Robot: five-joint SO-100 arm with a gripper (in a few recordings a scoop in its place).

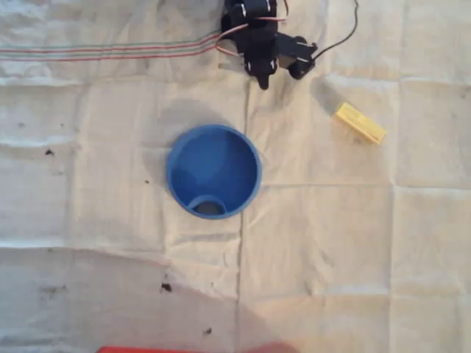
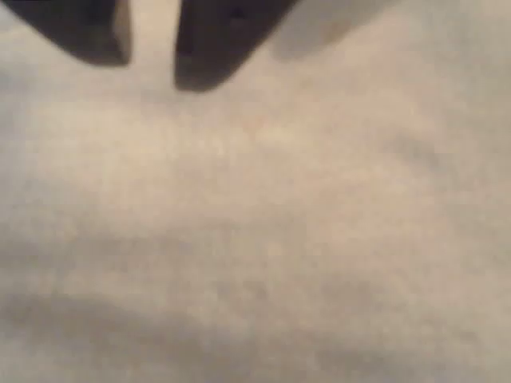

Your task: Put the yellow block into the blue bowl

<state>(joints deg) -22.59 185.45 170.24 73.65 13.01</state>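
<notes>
So far nothing is being carried: the yellow block is lying outside the blue bowl, the gripper seemingly gaping empty.

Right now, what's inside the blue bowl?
Nothing sits inside the blue bowl in the overhead view: just its blue wall and small round base. The yellow block lies apart on the cloth, right of the bowl. The cloth under the bowl is covered.

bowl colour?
Solid blue bowl, clearest in the overhead view.
</notes>
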